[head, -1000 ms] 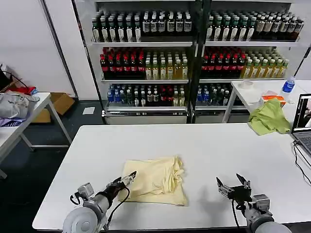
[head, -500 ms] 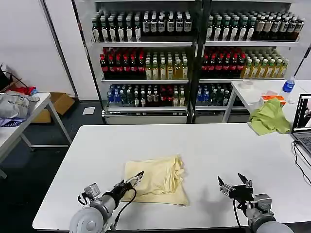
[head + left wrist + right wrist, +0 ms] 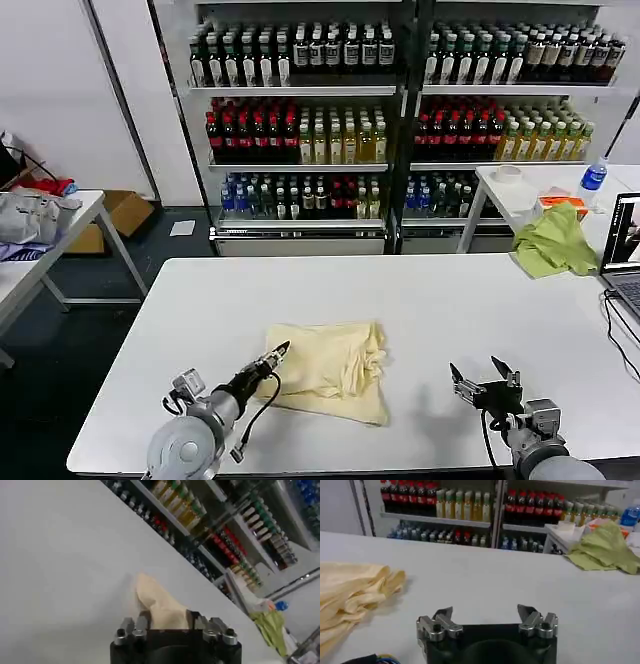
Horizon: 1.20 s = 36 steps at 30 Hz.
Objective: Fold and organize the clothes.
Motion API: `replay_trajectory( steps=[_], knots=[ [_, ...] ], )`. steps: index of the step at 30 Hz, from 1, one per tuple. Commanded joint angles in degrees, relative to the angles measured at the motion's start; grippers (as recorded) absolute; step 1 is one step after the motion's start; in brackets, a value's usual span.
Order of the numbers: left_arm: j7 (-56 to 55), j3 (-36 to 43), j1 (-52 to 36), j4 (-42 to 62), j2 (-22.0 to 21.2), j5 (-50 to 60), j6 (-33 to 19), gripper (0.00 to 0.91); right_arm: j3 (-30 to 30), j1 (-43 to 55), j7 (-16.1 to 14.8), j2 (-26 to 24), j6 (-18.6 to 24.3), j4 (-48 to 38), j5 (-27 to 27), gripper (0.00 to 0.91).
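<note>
**A:** So where's the T-shirt [image 3: 332, 368] sitting right now?

**B:** Roughly folded into a square-ish bundle on the white tabletop [image 3: 450, 300], near the front edge and a bit left of centre. Its right side is bunched up in wrinkles; the rest lies fairly flat.

**A:** And the left claw [image 3: 276, 353]?

**B:** Right at the shirt's left edge, pinched down on the fabric. In the left wrist view you can see the cream cloth caught between the fingers, with a corner sticking out past them.

**A:** Right claw [image 3: 485, 380] doing anything?

**B:** Nope, it hovers low over bare tabletop, well to the right of the shirt, fingers spread wide with nothing in them.

**A:** Anything else around?

**B:** A lime-green cloth [image 3: 553, 242] on the side table at the back right, a laptop [image 3: 624, 255] at the right edge, and shelves of bottles [image 3: 300, 135] behind.
</note>
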Motion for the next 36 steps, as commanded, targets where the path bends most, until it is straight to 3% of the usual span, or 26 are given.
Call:
replay_trajectory(
  steps=[1,14,21,27,32,36],
  knots=[
    [0.4,0.1,-0.6,1.0,-0.7,-1.8,-0.7,0.04,0.1,0.0,0.1,0.1,-0.1,0.1,0.0,0.907],
    [0.6,-2.3,-0.3,0.3,-1.3,-4.3,-1.1,0.04,0.3,-0.1,0.2,0.1,-0.2,0.5,0.0,0.907],
    [-0.8,-12.5,1.8,-3.1,2.6,-4.3,0.7,0.04,0.2,0.5,0.1,0.0,-0.2,0.8,0.2,0.907],
    [0.1,-25.9,6.8,-5.3,13.7,-0.6,4.8,0.04,-1.2,2.3,0.1,0.3,-0.2,1.1,0.6,0.907],
    [2.0,-41.3,13.7,-5.0,25.6,-0.3,10.1,0.04,-2.4,3.9,0.0,0.6,0.0,1.2,1.0,0.907],
    [2.8,-46.7,14.6,-6.5,32.6,-1.6,13.9,0.04,-3.0,5.0,-0.1,0.6,0.1,1.3,1.3,0.907]
  ],
)
